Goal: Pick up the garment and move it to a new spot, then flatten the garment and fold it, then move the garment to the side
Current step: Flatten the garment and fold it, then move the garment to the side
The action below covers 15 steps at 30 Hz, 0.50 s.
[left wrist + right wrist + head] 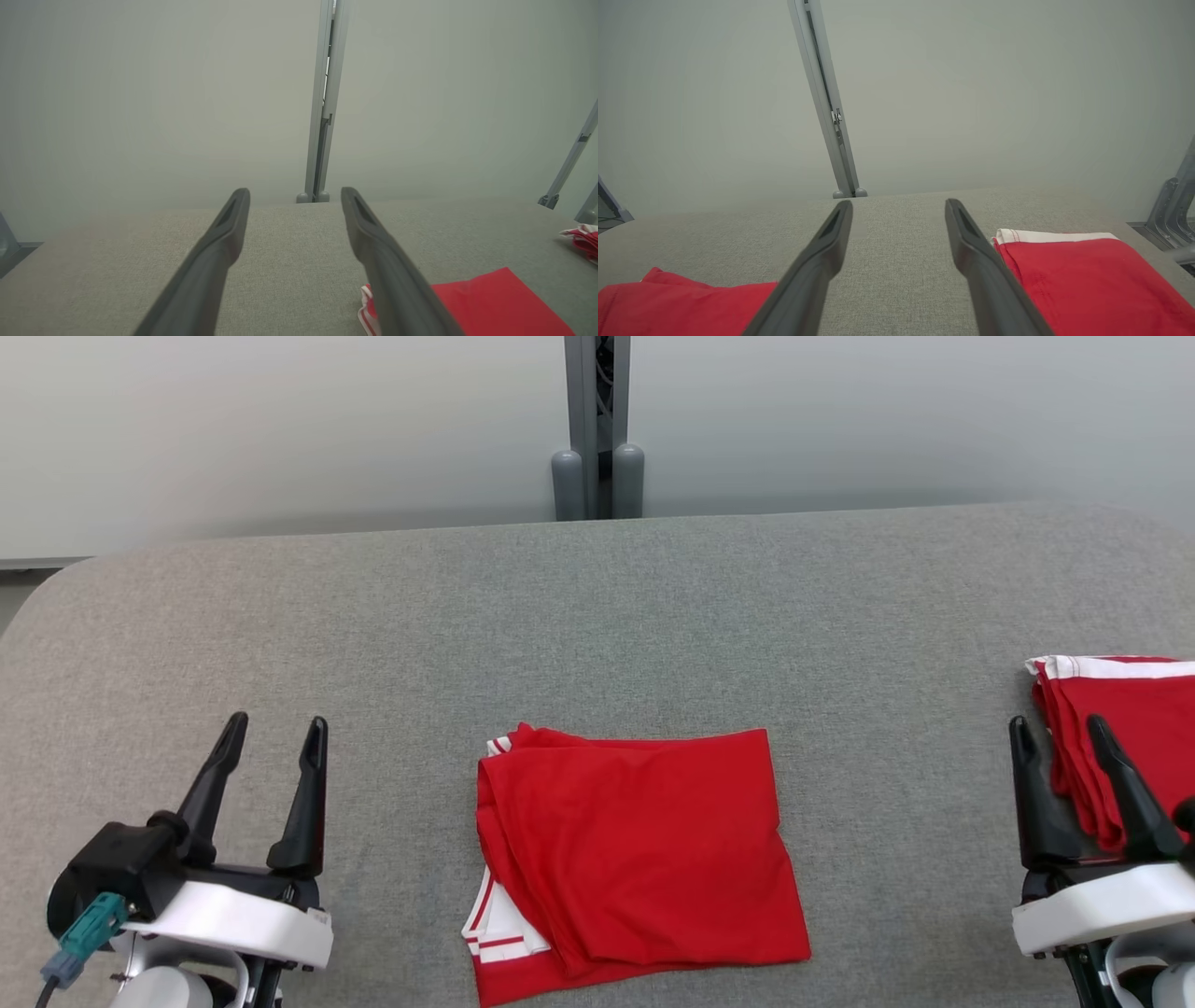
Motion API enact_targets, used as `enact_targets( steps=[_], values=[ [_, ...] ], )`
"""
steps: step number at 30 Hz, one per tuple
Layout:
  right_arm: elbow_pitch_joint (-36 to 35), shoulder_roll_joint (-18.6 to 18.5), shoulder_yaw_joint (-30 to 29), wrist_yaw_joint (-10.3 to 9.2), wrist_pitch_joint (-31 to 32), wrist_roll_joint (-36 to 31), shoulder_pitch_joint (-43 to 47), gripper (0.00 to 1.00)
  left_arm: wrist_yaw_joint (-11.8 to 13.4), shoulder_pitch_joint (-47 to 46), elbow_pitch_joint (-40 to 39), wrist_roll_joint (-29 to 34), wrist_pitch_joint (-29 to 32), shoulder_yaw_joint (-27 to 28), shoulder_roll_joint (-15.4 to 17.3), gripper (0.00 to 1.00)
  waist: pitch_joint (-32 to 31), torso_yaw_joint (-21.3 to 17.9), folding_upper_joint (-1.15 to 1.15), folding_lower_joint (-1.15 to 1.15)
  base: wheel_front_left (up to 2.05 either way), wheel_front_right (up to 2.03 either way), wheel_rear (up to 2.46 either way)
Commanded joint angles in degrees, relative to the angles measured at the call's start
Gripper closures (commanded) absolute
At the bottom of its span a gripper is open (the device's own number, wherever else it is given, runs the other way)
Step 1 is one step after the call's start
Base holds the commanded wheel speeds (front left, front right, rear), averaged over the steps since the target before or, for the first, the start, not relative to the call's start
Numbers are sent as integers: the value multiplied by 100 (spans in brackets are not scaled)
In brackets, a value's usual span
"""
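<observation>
Garment, folded red jersey with white striped trim [644,859], lies mid grey fabric table [597,616]. Left end effector [278,721] and right end effector [1056,722] spread, empty. Risk: a shallow pinch could unfold the layers; the right end effector may snag the second folded red garment [1134,709] just beside it.

No text, label, brand, number or sign can be read. The red garment [644,859] bears only plain white stripes, as does the second red garment [1134,709] to its right on the grey table [597,616].
</observation>
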Motion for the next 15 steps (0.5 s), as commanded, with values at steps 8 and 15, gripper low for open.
enact_targets(
  steps=[8,15],
  values=[
    [-210,106,-67,0,116,-50,38,0,33,19,-19,-28,85,-50,76,0,-7,9,0,0,0,0,0],
    [-25,34,290,0,345,71,-208,0,7,-59,-25,-42,75,-101,67,0,49,131,0,0,0,0,0]
  ],
)
